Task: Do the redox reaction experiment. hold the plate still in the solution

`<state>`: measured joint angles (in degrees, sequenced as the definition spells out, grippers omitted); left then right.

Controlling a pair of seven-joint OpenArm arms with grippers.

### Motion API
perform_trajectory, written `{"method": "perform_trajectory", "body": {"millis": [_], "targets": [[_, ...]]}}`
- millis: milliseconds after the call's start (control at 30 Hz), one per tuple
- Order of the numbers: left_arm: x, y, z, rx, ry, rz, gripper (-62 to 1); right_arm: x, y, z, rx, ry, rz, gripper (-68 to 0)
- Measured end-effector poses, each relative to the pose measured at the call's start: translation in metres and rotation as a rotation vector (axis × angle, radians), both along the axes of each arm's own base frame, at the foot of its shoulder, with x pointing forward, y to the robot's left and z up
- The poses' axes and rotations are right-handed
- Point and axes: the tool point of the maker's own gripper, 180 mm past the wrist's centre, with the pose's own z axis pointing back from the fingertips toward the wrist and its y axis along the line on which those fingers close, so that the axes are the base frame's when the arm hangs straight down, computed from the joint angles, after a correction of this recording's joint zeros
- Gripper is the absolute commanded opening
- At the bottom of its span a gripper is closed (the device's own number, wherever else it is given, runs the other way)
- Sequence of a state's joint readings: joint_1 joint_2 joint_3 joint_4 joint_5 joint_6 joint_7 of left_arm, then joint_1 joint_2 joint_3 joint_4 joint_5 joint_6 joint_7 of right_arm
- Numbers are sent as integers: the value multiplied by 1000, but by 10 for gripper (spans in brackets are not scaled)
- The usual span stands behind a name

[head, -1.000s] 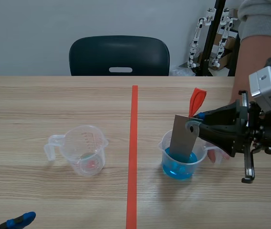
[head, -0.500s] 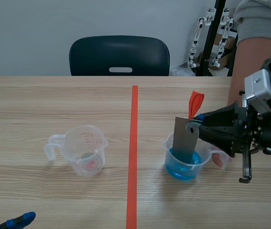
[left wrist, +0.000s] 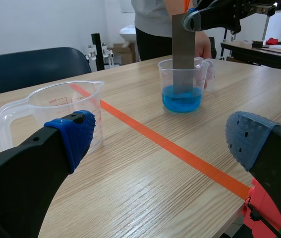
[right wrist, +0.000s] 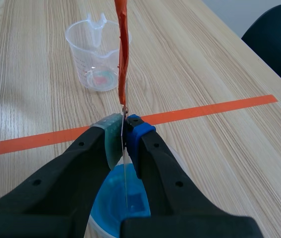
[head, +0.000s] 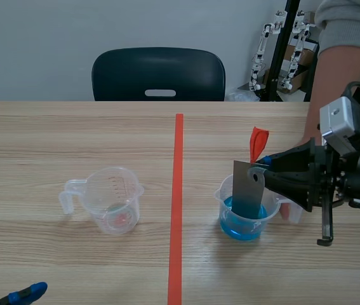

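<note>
Right tool (head: 258, 168) grips plate (head: 246, 194) dipped in blue solution (head: 237, 227)

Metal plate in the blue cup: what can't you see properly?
- Bottom of the plate: scene view, blue solution blurs it.
- Its face: right wrist view, edge-on in the right end effector.
- Markings on the empty cup: scene view, too small.
- Person's hand: scene view, mostly behind the right end effector.

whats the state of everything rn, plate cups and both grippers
metal plate, upright, lower end dipped in the blue solution
right gripper, shut on the metal plate's upper end
beaker, upright, partly filled with the blue solution
clear measuring cup, upright, no blue solution in it
left gripper, open, holding nothing
</note>
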<state>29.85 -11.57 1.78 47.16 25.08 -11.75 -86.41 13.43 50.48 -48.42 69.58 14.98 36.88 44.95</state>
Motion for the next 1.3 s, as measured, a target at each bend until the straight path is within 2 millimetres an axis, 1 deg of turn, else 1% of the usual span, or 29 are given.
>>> {"method": "perform_trajectory", "body": {"millis": [1300], "targets": [[0,0,0,0,0,0,-54,0,-1,-2,-11,4,-2,-669]]}}
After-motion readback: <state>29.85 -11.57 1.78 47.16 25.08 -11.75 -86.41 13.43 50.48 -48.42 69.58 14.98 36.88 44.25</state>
